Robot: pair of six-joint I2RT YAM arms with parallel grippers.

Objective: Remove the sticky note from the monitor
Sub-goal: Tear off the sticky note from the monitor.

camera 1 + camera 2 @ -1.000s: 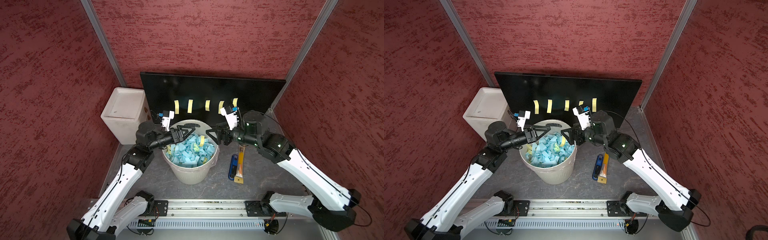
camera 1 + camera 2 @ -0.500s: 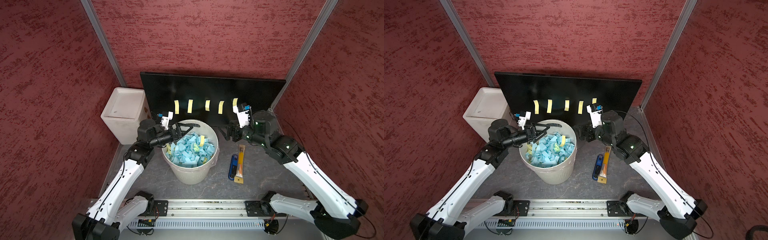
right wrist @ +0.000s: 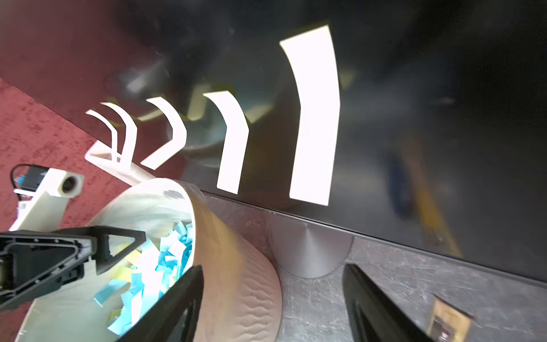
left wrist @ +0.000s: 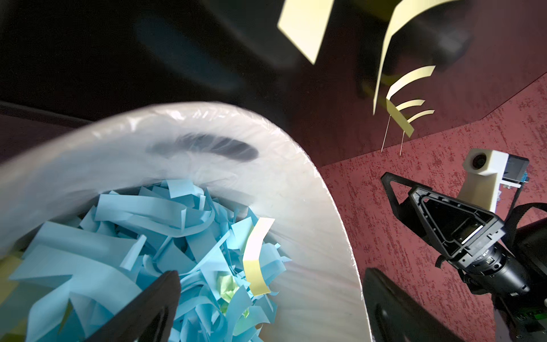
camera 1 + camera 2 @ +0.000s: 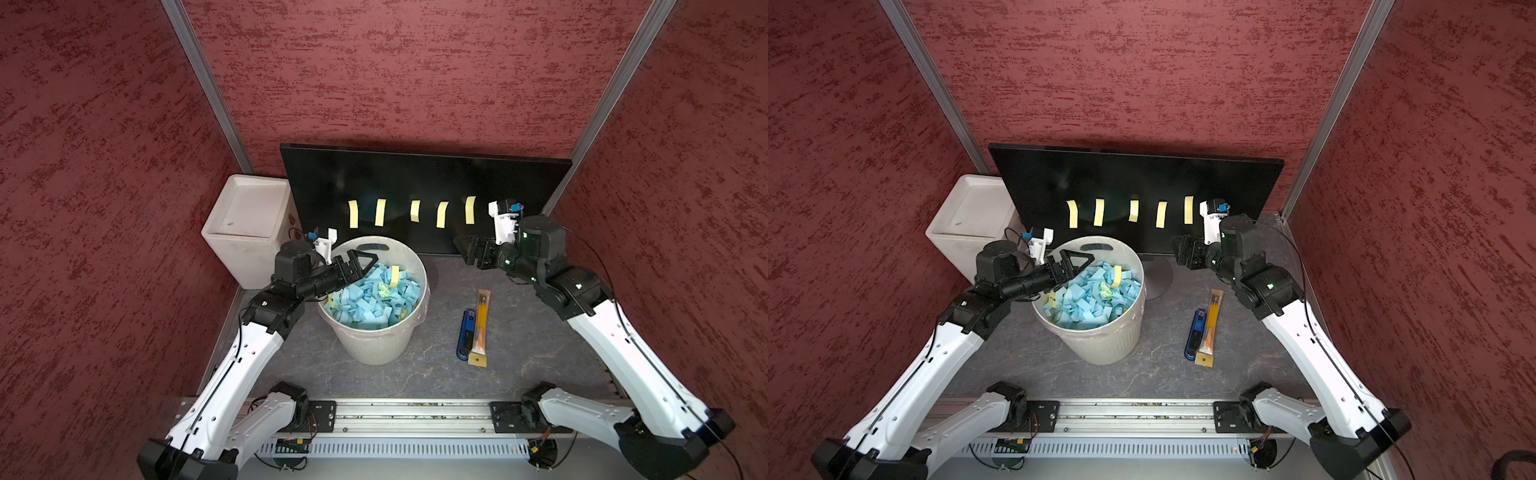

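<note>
The black monitor (image 5: 415, 174) (image 5: 1133, 174) stands at the back with several yellow sticky notes in a row on its lower face. The rightmost sticky note (image 5: 470, 210) (image 3: 313, 118) hangs just left of my right wrist camera. My right gripper (image 5: 463, 245) (image 5: 1177, 249) (image 3: 272, 272) is open and empty, low in front of the screen's right part. My left gripper (image 5: 365, 259) (image 5: 1077, 259) (image 4: 270, 284) is open over the round bin. A loose yellow note (image 5: 394, 275) (image 4: 256, 266) lies on the scraps below it.
The round waste bin (image 5: 374, 340) full of blue paper scraps stands mid-table. A white square bin (image 5: 249, 232) sits back left. A blue marker and a pencil pack (image 5: 473, 328) lie right of the round bin. The monitor's silver foot (image 5: 1156, 274) is behind it.
My right gripper has drawn away from over the round bin, moving right and toward the monitor's right end. My left gripper stays open over the bin.
</note>
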